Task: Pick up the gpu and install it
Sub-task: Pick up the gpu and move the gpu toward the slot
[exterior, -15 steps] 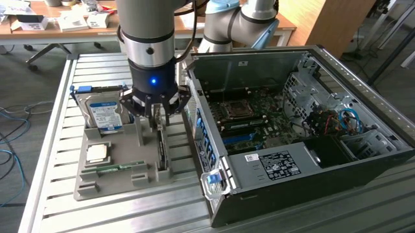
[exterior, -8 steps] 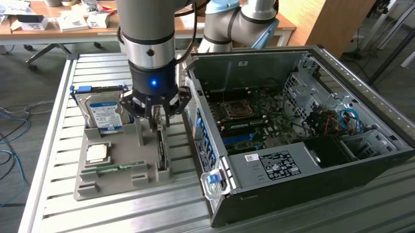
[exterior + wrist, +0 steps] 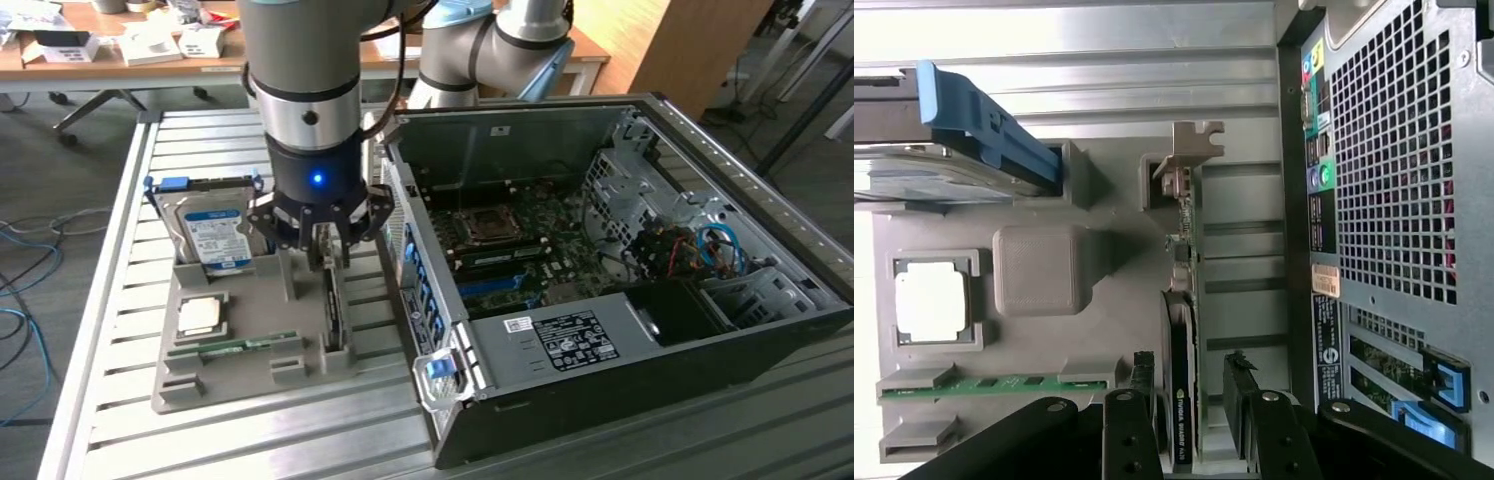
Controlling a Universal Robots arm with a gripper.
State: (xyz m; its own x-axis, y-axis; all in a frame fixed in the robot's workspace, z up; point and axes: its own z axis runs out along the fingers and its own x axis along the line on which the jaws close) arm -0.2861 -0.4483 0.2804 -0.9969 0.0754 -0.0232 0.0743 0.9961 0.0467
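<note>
The gpu (image 3: 1181, 350) is a thin black card standing on its long edge in a slot of the grey holder tray (image 3: 1114, 300), with its silvery bracket (image 3: 1191, 150) at the far end. In the exterior view the gpu (image 3: 334, 318) sits at the tray's side nearest the computer case. My gripper (image 3: 326, 262) hangs straight above it, pointing down. In the wrist view my gripper (image 3: 1190, 385) is open, one finger on each side of the card's top edge, with a gap on both sides. Nothing is held.
The grey tray (image 3: 287, 375) also carries a blue-labelled hard drive (image 3: 214, 238), a CPU (image 3: 200, 315) and a green RAM stick (image 3: 247, 345). The open computer case (image 3: 747, 300) lies close beside the tray, motherboard (image 3: 514, 240) exposed. Its perforated rear panel (image 3: 1394, 180) stands close to the gpu.
</note>
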